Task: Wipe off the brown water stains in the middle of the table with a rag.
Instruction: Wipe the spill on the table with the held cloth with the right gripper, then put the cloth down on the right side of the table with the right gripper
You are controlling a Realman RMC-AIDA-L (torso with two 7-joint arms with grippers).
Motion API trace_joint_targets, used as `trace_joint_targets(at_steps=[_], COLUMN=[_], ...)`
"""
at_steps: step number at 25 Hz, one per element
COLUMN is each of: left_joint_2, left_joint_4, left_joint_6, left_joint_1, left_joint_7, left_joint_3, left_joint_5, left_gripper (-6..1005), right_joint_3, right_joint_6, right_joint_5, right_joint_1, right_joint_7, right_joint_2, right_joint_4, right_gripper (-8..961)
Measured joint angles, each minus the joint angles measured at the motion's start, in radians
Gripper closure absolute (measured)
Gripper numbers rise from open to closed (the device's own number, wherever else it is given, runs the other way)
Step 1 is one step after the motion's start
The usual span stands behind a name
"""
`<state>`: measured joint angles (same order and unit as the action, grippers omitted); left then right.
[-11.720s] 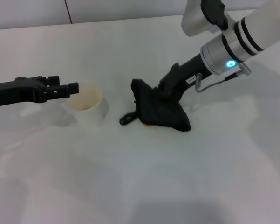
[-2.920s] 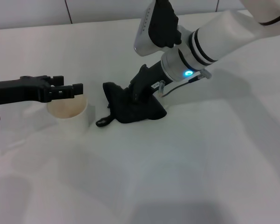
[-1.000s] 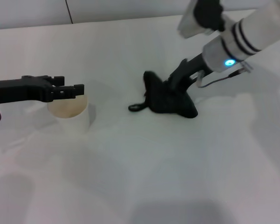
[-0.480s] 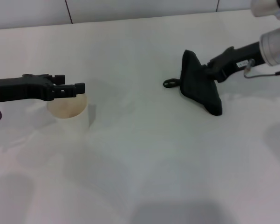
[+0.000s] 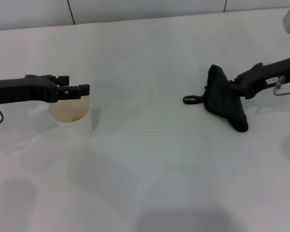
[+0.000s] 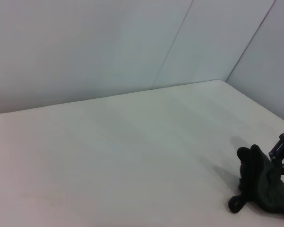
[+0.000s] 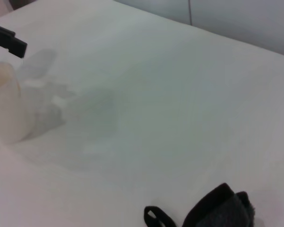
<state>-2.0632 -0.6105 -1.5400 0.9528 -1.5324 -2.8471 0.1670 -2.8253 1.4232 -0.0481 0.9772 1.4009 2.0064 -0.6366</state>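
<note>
R gripper (image 5: 239,86) clamped on black rag (image 5: 225,100); L gripper (image 5: 83,89) open over cup (image 5: 71,114).

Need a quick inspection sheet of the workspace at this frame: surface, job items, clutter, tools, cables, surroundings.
Surface: white table, no brown stain visible.
Job's things: black rag on the table's right side, held by the right tool.
Clutter: white cup at left.
Grippers: left tool over the cup's rim; right tool shut on the rag.
Cables: thin grey cable by the right arm.
Surroundings: pale panelled wall behind.
</note>
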Motion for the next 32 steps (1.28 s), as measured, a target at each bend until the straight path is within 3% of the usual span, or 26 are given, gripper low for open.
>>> trace_joint_targets(at_steps=[13, 24, 32], left_joint_2=[0.000, 0.000, 0.000], left_joint_4=[0.001, 0.001, 0.002], left_joint_6=[0.003, 0.003, 0.004], left_joint_1=[0.003, 0.003, 0.003], left_joint_7=[0.002, 0.006, 0.004], left_joint_3=[0.000, 0.000, 0.000], left_joint_5=[-0.001, -0.002, -0.006], left_gripper=[125, 125, 125], right_joint_3=[0.000, 0.000, 0.000], right_joint_6=[0.096, 0.126, 0.127], right_joint_5=[0.067, 0.093, 0.135], right_joint_1=[-0.035, -0.045, -0.071], right_joint_7=[-0.040, -0.090, -0.132], right_joint_2=[-0.007, -0.016, -0.020], right_joint_4=[-0.011, -0.007, -0.010], right_gripper=[783, 363, 283])
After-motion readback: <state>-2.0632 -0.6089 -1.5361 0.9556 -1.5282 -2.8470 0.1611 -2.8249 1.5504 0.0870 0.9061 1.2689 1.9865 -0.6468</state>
